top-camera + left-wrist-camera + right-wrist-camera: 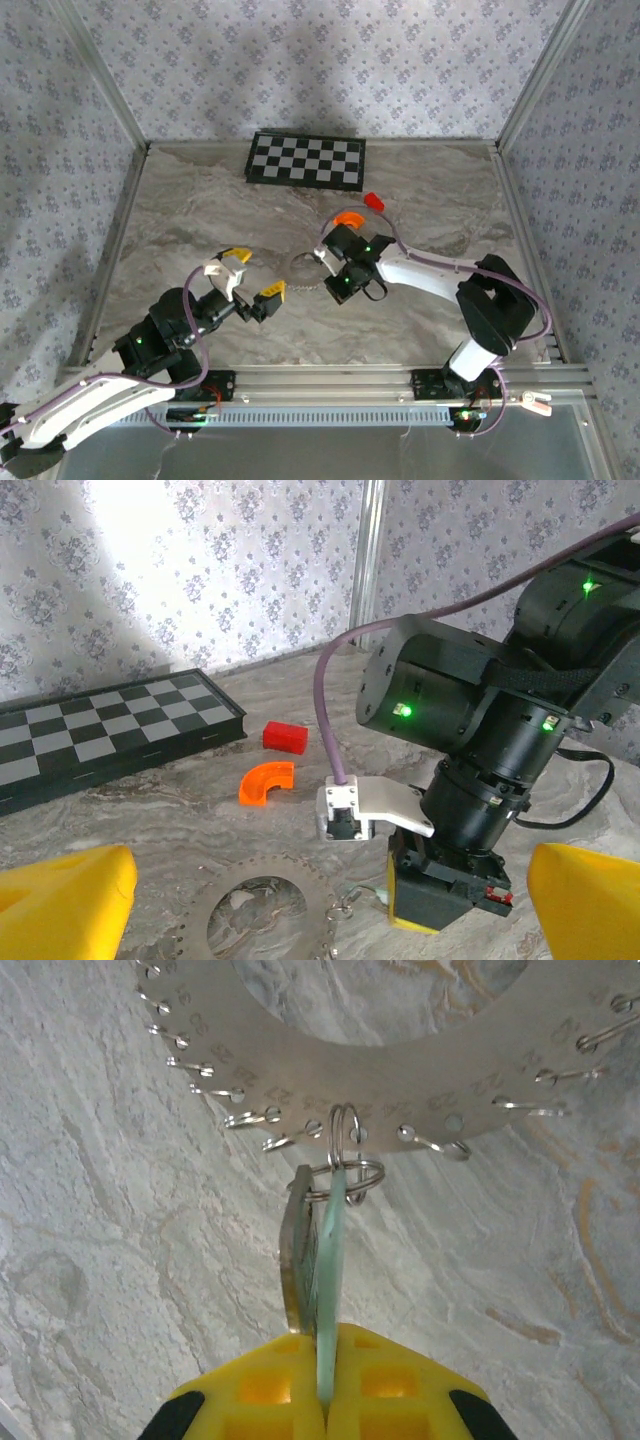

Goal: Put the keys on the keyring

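Nearest the bases, left gripper [253,275] spread wide and empty, near the keyring disc [400,1060] flat on the table [200,200]. Beyond, right gripper [325,1400] pinched tight on the keys [310,1260], these strung on a split ring [345,1175] through the disc's rim. Stamped along that rim, numerals seemingly in the twenties, partly blurred.

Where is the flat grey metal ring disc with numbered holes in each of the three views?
Top external: the flat grey metal ring disc lies near the centre, left of the right gripper.
Left wrist: bottom centre, left of that gripper.
Right wrist: across the top, above that gripper.
Shared landmark: the right gripper's yellow fingers, shut on keys.
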`<action>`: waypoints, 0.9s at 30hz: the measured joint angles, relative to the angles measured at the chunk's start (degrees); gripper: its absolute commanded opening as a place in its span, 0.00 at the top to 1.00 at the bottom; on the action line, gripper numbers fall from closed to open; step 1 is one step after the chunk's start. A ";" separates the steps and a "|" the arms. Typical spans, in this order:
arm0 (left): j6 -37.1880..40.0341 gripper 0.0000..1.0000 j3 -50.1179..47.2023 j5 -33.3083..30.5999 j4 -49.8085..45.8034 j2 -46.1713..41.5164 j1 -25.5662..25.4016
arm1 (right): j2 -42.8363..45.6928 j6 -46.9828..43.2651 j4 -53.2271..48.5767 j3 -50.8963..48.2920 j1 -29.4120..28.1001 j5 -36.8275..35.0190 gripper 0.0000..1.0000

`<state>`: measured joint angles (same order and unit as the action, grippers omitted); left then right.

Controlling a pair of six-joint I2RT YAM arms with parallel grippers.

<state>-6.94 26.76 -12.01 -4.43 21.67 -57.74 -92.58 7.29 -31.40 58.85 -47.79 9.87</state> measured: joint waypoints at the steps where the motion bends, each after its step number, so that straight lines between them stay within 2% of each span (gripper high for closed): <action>1: 0.00 0.00 0.00 -0.02 0.00 0.00 0.00 | 0.31 0.33 0.17 -0.57 -0.11 -0.02 1.00; 27: 0.44 0.00 0.00 0.04 0.00 1.64 0.00 | 1.31 2.86 1.81 -8.28 -1.66 -0.20 1.00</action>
<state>-6.50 26.76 -11.97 -4.43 23.31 -57.74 -91.26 10.15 -29.58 50.57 -49.45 9.67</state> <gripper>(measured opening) 0.997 0.052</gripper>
